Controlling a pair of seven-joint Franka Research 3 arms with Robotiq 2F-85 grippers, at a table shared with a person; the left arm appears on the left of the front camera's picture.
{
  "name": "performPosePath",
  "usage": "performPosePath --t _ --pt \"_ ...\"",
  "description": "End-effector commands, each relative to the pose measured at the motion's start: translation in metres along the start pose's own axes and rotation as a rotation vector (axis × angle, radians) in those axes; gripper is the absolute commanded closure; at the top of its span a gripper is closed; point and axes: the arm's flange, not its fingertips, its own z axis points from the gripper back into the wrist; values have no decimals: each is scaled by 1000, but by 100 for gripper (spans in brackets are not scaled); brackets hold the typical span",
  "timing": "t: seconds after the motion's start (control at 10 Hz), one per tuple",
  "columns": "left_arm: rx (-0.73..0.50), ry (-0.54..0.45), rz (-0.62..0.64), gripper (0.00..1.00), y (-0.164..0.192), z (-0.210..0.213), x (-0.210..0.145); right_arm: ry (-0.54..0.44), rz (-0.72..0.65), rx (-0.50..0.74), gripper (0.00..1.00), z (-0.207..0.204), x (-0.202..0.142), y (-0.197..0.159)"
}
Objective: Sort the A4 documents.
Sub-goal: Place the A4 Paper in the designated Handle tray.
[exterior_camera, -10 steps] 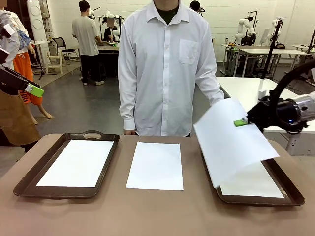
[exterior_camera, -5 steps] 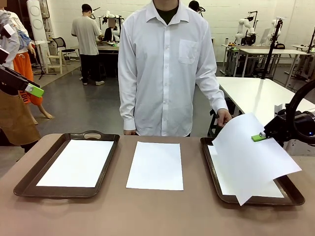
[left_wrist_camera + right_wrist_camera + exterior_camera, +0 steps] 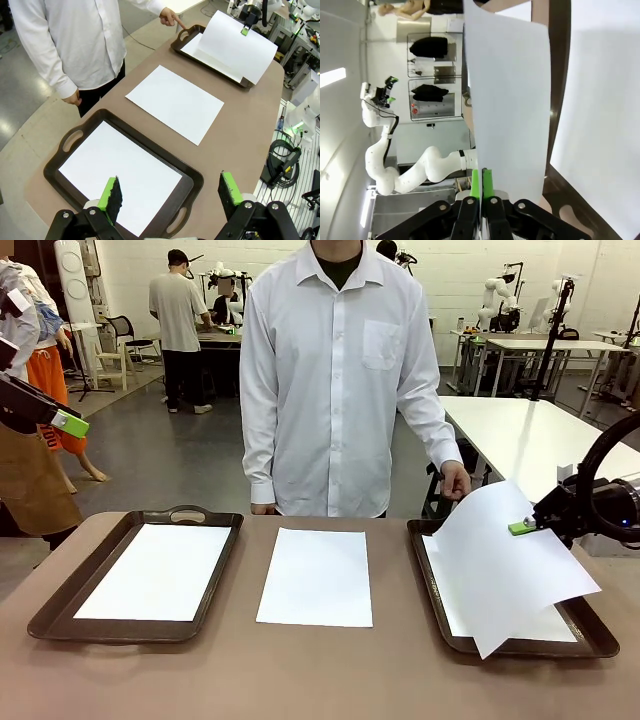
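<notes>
Your right hand [image 3: 521,528] pinches a sheet [image 3: 500,570] by its edge, tilted above the tray [image 3: 560,649] at the counter's right edge. With so thin a grip, it can slip or land crooked. Your left hand [image 3: 171,191] hangs released.

The lifted sheet [image 3: 505,565] hides much of the right tray [image 3: 592,640] and of the lower sheet [image 3: 540,632] inside it. In the front view, the arm behind the right pincer [image 3: 521,528] runs off the right edge. The left pincer [image 3: 70,424] is mostly cut off at the left edge, and the person [image 3: 335,390] is cut off above the collar.
</notes>
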Motion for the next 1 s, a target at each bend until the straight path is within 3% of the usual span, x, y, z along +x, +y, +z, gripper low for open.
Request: performPosePath --t 0.0,0.3,0.5,0.9 --pt "2 2 -2 0 -1 0 1 -41 38 48 99 -7 13 -1" --pt "2 2 -2 0 -1 0 1 -130 89 135 99 -5 23 -9" --pt "2 2 -2 0 -1 0 1 -65 32 137 99 -11 30 -25" --pt "2 2 -2 0 -1 0 1 72 -96 -132 99 -21 40 -45"
